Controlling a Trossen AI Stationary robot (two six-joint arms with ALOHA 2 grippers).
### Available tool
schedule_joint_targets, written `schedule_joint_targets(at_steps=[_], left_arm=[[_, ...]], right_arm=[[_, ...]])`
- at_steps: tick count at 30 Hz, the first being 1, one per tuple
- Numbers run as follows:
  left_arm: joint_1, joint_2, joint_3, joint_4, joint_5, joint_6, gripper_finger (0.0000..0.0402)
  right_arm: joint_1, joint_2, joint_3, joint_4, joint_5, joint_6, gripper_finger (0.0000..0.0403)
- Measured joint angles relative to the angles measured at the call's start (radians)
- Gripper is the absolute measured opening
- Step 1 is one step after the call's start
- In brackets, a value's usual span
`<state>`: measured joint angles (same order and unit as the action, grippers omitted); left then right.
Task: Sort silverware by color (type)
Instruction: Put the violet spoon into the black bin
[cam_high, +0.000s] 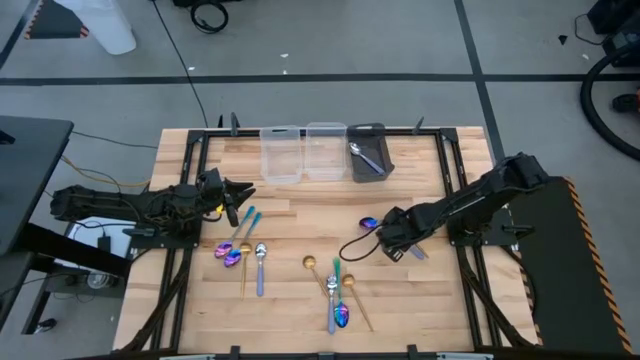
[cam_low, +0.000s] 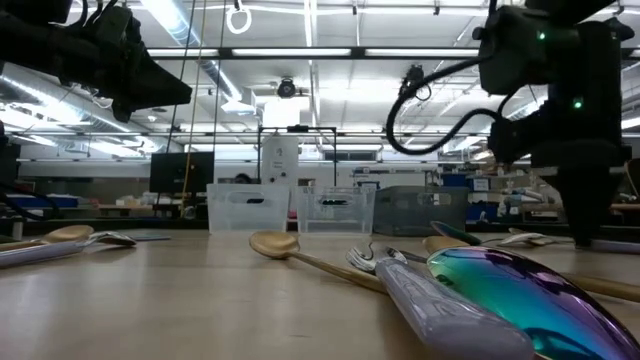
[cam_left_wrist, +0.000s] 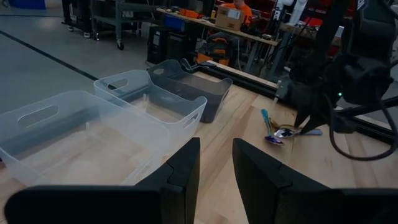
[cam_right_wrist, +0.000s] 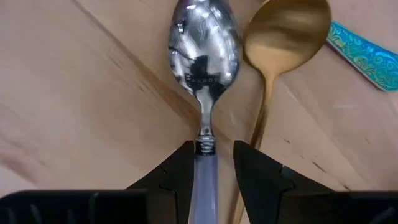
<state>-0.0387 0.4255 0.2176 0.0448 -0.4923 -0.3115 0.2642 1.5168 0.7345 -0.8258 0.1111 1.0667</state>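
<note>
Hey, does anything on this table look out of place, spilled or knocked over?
Nothing looks spilled or damaged. The three bins stand upright in a row at the table's far edge; only the dark grey bin holds silverware so far. The rest of the silverware lies loose and mixed on the wooden table, silver, gold and iridescent together, which fits unfinished sorting.

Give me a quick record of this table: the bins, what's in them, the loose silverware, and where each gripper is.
Bins: two clear bins, one dark grey bin, in a row at the table's far edge
Bin contents: silver utensil in the grey one; clear ones look empty
Loose silverware: silver, gold and iridescent pieces scattered mid-table
Left gripper: open, empty, above the table's left side
Right gripper: at the handle of a silver spoon, gold spoon beside it
</note>
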Motion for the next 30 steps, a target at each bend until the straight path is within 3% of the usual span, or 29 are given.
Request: schedule_joint_targets(at_steps=[10, 24, 30], left_arm=[[0.000, 0.000, 0.000, -0.005, 0.000, 0.000, 0.0102], [0.000, 0.000, 0.000, -0.007, 0.000, 0.000, 0.0102], [0.000, 0.000, 0.000, -0.007, 0.000, 0.000, 0.0102]], right_arm=[[-0.008, 0.022, -0.019, 0.057, -0.027, -0.032, 0.0116], [-0.013, 0.020, -0.046, 0.101, -0.070, -0.013, 0.0064], [-0.014, -0.001, -0.048, 0.102, -0.072, 0.014, 0.0060]])
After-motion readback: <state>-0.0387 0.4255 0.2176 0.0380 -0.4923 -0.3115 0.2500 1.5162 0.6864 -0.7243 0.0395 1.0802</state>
